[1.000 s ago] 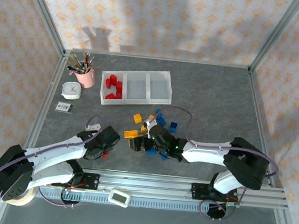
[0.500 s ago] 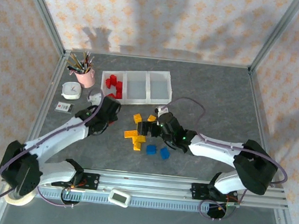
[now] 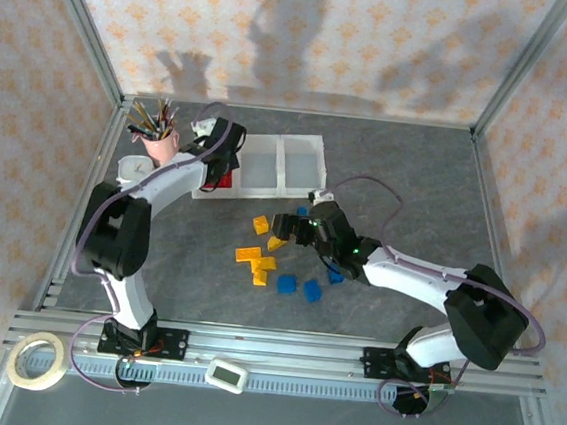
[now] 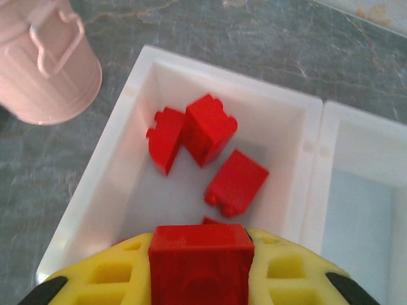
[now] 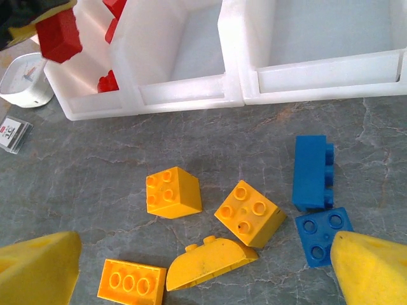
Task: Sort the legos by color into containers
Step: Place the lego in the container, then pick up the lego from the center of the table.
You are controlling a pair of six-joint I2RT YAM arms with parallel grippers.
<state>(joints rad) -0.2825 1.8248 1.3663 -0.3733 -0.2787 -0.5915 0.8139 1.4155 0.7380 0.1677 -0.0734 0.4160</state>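
- Grey marbled desk (image 3: 417, 185) inside a metal frame, with orange-patterned wallpaper (image 3: 311, 34) behind it.
- At the far left, a pink cup (image 3: 162, 144) of pencils stands near a small white clock (image 3: 135, 171).
- The left fingers (image 4: 108, 276), with yellow pads, are pinched on a red brick (image 4: 201, 257) above the near edge of the left bin.
- A white three-bin tray (image 3: 301, 164) sits toward the back of the desk, just right of the cup. Its left bin holds loose red bricks (image 4: 203, 133): two lean together and one lies beside them.
- In front of the tray, yellow bricks (image 5: 173, 192) lie scattered on the desk, with blue bricks (image 5: 311, 171) just to their right.
- The right fingers (image 5: 372, 273) are spread wide over these loose bricks, with nothing held between them.
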